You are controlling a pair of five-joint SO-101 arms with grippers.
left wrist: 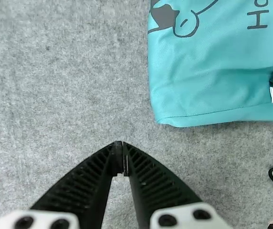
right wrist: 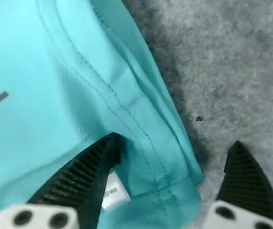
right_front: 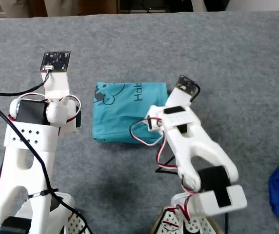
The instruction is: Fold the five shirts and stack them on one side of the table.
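High view: folded teal cotton shirt (right_front: 125, 112) lies mid-table between both arms.
Left gripper (left wrist: 119, 147), jaws pinched together, hangs over the grey felt table (left wrist: 55, 71) just beside the shirt; right gripper (right wrist: 174, 143), nearer, straddles its corner hem, jaws wide.

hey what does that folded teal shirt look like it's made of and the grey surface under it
Teal shirt: looks like thin, smooth knit fabric, mostly matte; stitched hems, soft folds and a sewn-in label suggest it. Cotton or synthetic, I can't tell.
Grey table cover: seems felt or short-pile carpet, matte, with a fuzzy, speckled texture.
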